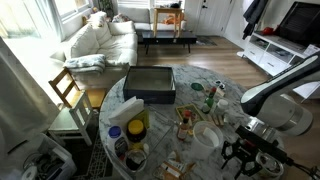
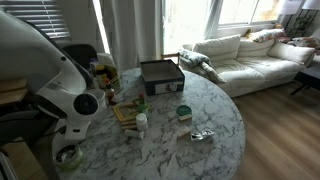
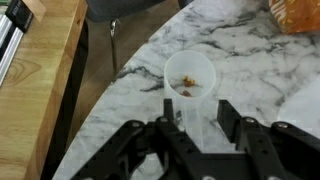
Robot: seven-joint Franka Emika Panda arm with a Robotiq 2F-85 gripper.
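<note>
Clear cup [image 3: 190, 78] w/ brown bits [image 3: 186, 84] inside, btwn claw [image 3: 199, 126] fingers.

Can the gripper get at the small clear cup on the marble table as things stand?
Probably yes: in the wrist view the gripper stands right at the cup, jaws apart, and the cup is between them.

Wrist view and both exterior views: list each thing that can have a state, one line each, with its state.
clear plastic cup, upright, open-topped, brown bits inside
end effector, fingers either side of the cup, grip unclear
dark box, flat on the marble table
small white bottle, upright
television, screen dark
</note>
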